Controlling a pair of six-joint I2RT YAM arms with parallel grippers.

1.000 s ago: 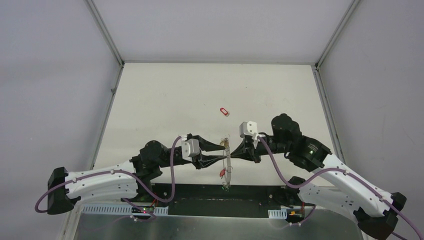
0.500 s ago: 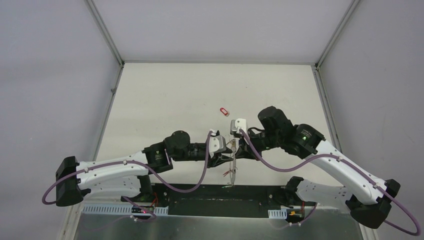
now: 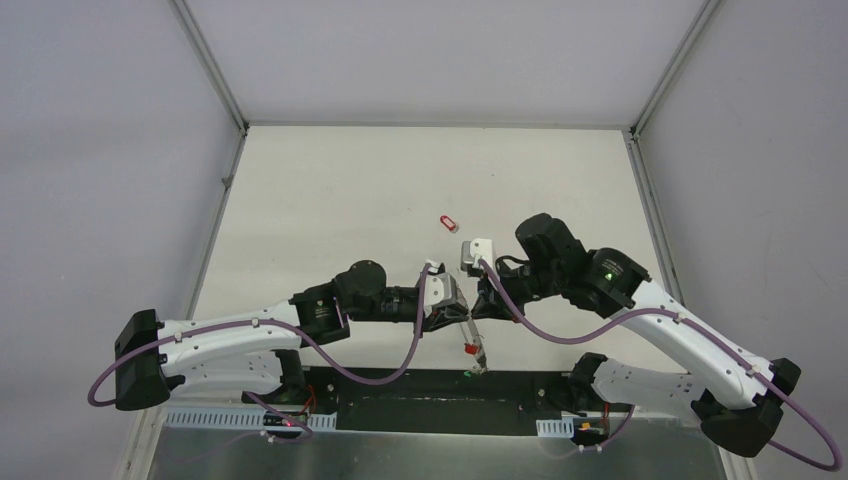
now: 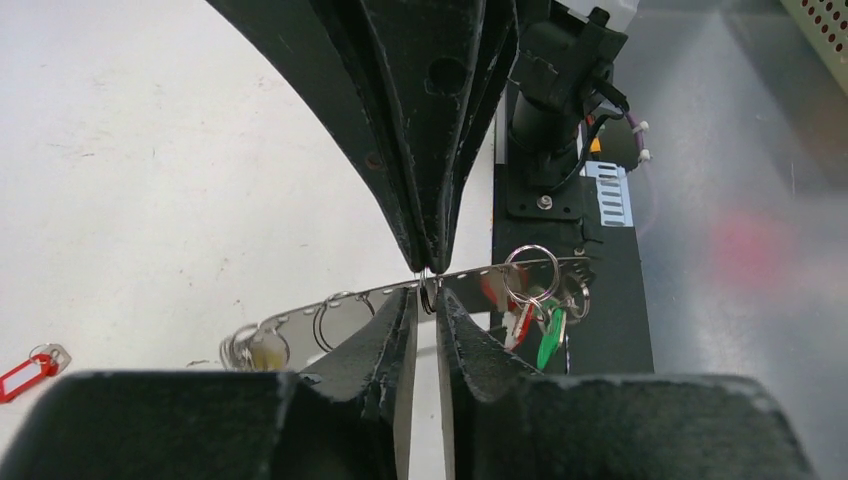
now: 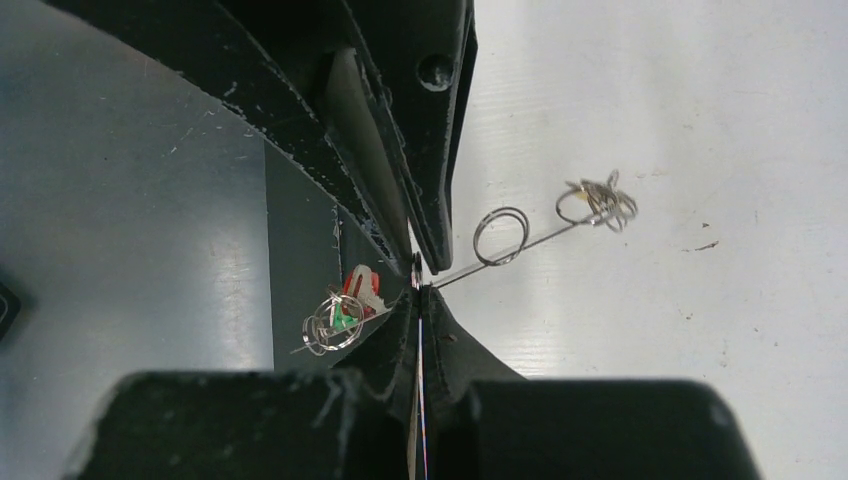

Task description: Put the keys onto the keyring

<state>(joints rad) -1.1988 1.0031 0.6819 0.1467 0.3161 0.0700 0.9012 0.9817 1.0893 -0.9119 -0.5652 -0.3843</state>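
I have the right gripper [image 5: 420,292] clenched on the keyring [image 4: 470,273]. On its wrist feed the thin metal runs straight out of the closed tips. The left gripper [image 4: 425,300] meets it tip to tip from the opposite side. Its fingers [image 4: 385,335] stand a narrow slit apart with the keyring passing across the gap. I cannot tell from either wrist feed whether they pinch the metal or just bracket it.

The keyring is up off the desk [image 3: 350,200], held between the two arms near the near edge. From above it slants down from the grippers toward the black base strip [image 3: 400,385]. It is a flat metal strip rather than a hoop.

Two keys [image 4: 535,320], one with a red tag and one with a green tag, hang bunched on small loops at the end nearer the arm bases. More small loops [image 5: 500,235] sit along the other stretch, and a tangle of them is at its far end.

One loose key [image 3: 449,222] with a red tag lies flat on the desk beyond the grippers, well apart from the keyring.
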